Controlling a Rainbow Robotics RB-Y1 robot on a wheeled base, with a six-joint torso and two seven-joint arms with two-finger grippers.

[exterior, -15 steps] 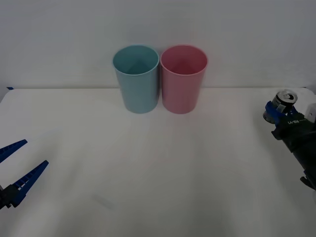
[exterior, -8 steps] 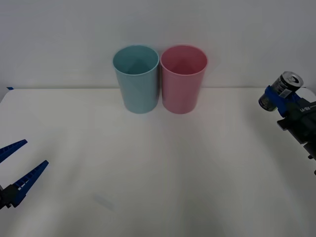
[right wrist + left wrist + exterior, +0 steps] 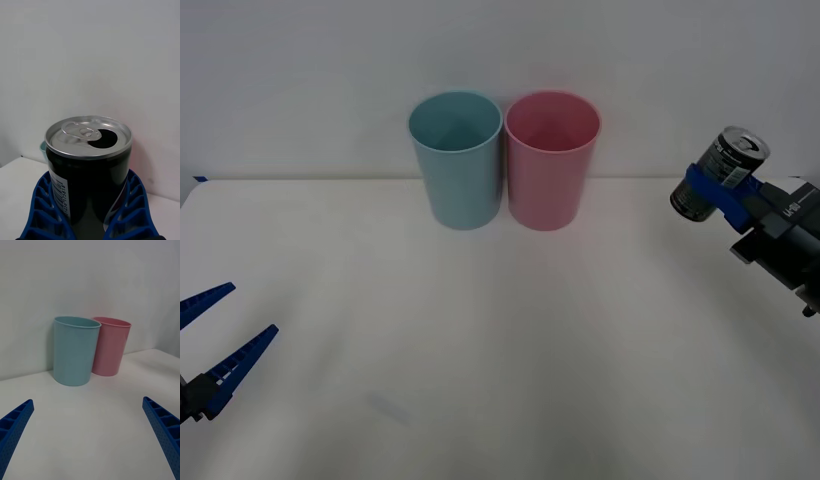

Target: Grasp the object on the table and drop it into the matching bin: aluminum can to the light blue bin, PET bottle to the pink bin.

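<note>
Gripping the aluminum can [image 3: 712,176] between blue fingers, right hand [image 3: 723,190] lifted above table [image 3: 500,340], left hand [image 3: 208,345] spread open

Dark can [image 3: 710,176], silver top; light blue bin [image 3: 457,160]; pink bin [image 3: 549,160]; white table [image 3: 500,330].

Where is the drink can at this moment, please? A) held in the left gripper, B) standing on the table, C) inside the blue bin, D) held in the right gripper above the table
D: the right gripper is shut on the can, holding it tilted in the air, clear of the table.
</note>
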